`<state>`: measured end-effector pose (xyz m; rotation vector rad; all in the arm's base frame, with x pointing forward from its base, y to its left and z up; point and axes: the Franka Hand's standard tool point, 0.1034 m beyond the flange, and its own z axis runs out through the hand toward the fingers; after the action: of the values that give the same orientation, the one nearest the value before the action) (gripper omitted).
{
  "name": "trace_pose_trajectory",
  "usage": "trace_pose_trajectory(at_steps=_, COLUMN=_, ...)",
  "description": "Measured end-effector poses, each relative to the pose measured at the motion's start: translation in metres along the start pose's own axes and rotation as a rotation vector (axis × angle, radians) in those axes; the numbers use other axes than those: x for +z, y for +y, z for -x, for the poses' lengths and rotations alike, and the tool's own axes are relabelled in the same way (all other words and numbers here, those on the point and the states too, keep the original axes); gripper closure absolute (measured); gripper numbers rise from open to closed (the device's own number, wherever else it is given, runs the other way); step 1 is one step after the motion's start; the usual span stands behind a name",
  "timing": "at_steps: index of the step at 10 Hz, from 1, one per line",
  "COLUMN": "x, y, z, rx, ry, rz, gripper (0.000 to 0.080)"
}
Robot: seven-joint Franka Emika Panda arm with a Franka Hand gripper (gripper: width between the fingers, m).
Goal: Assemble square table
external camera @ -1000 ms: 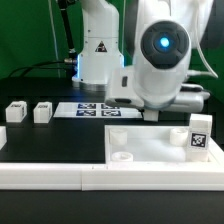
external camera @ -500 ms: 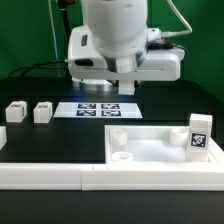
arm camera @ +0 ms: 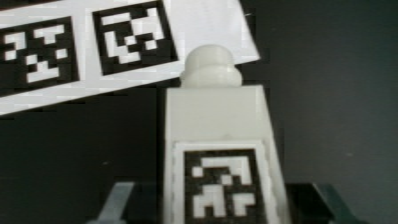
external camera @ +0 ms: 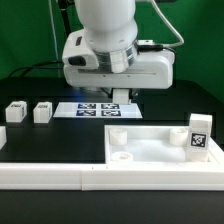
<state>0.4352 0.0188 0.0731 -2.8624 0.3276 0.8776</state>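
In the wrist view a white table leg (arm camera: 222, 120) with a black-and-white tag stands between my fingers (arm camera: 121, 205), its rounded tip pointing away from the gripper (arm camera: 222, 212), which is shut on it. In the exterior view the gripper (external camera: 119, 98) hangs just above the marker board (external camera: 92, 109); the held leg is mostly hidden there. The square table's white slab (external camera: 155, 147) lies at the exterior view's right with round corner sockets (external camera: 122, 157). One tagged leg (external camera: 200, 135) stands upright at its near right corner. Two loose legs (external camera: 15, 112) (external camera: 42, 112) lie at the left.
A long white border wall (external camera: 60, 172) runs along the front edge and up the left side. The arm's white body (external camera: 110, 45) fills the upper middle of the exterior view. In the wrist view the marker board (arm camera: 107, 50) lies beyond the leg's tip.
The arm has swung from the exterior view's right, over the slab, toward the middle and back. It now hovers over the marker board with the leg still gripped.
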Motion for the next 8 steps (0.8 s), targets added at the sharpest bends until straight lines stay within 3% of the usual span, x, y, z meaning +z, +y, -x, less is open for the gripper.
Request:
trace_pose_trajectory(at_steps=1, x=-0.03, y=-0.003, z=-0.011, rx=-0.008, ry=0.06, rz=-0.014, gripper=0.0509)
trace_pose_trajectory(at_steps=3, x=-0.079, y=0.005, z=-0.051, rx=-0.027, ry=0.272, rz=-0.027, gripper=0.0509)
trace_pose_trajectory(at_steps=4, x=-0.091, y=0.004, z=-0.053, rx=-0.024, ry=0.314, rz=-0.032, gripper=0.0509)
trace_pose_trajectory(at_steps=8, x=-0.095, y=0.006, z=-0.066, rx=-0.026, ry=0.604, rz=-0.012, gripper=0.0509)
